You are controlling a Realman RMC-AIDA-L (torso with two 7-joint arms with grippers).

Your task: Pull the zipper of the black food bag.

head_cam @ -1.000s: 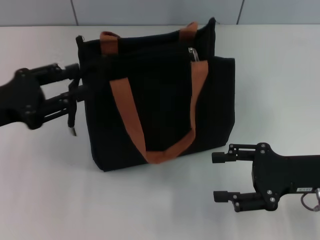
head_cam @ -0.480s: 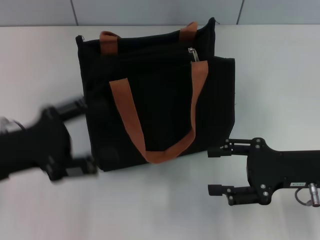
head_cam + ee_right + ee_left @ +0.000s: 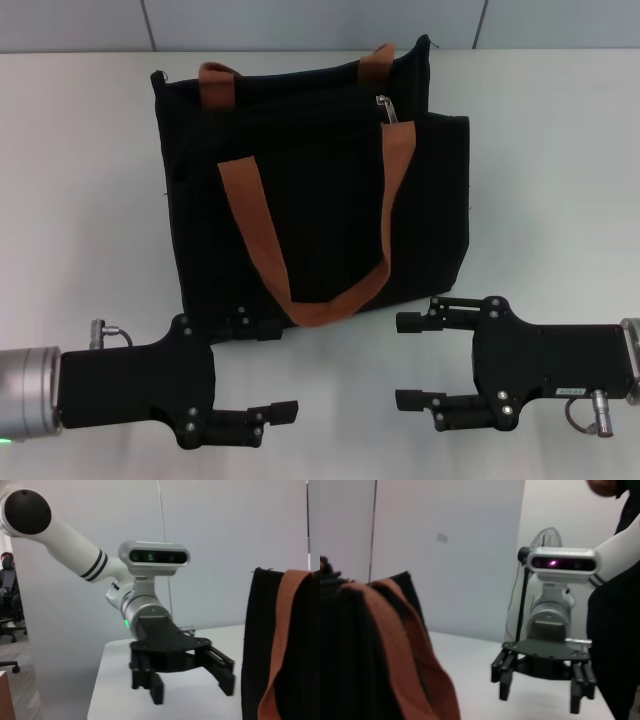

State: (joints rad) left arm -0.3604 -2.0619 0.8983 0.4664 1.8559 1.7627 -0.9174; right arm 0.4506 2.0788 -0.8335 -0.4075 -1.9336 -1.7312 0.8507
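Note:
The black food bag (image 3: 310,190) lies on the white table with its two orange-brown straps (image 3: 250,220) across its front. The small silver zipper (image 3: 386,108) sits near the bag's top right, beside the right strap. My left gripper (image 3: 265,368) is open and empty at the table's front left, its upper finger close to the bag's bottom edge. My right gripper (image 3: 408,361) is open and empty at the front right, just off the bag's bottom right corner. The two grippers face each other. The left wrist view shows the bag (image 3: 350,655) and the right gripper (image 3: 540,697). The right wrist view shows the left gripper (image 3: 192,687) and the bag (image 3: 260,645).
The white table (image 3: 560,200) stretches to both sides of the bag. A grey wall (image 3: 300,20) runs along its far edge. A person's dark sleeve (image 3: 615,645) and a fan (image 3: 545,537) show in the left wrist view.
My left arm has swung from the bag's left side down to the table's front, below the bag. My right gripper has shifted a little left, towards the bag's bottom corner.

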